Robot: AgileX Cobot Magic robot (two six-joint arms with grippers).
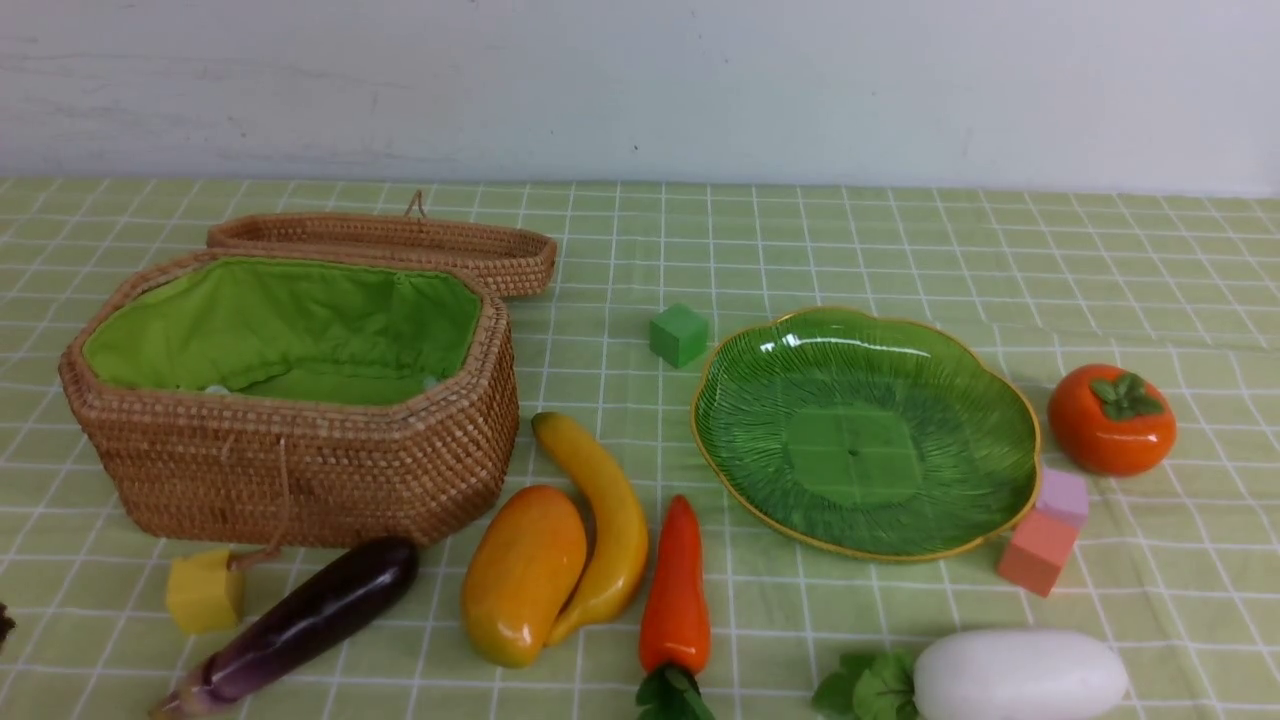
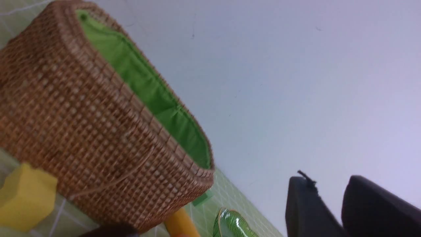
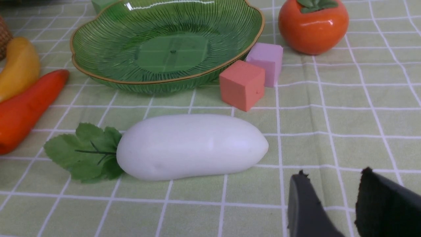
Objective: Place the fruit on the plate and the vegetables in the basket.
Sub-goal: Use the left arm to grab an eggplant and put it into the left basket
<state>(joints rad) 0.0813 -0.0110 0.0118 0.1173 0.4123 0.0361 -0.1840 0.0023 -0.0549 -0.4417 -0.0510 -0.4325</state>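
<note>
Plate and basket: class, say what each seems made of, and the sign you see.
Plate: probably glass or clear plastic, glossy; sharp highlights, and the checked tablecloth seems to show through its centre. Basket: woven wicker, matte; rows of brown weave, with green fabric lining.

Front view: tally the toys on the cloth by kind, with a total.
Fruit: 3 (banana, mango, persimmon)
Vegetables: 3 (eggplant, carrot, radish)
Cubes: 4 (green cube, yellow cube, salmon cube, lilac cube)
Total: 10
</note>
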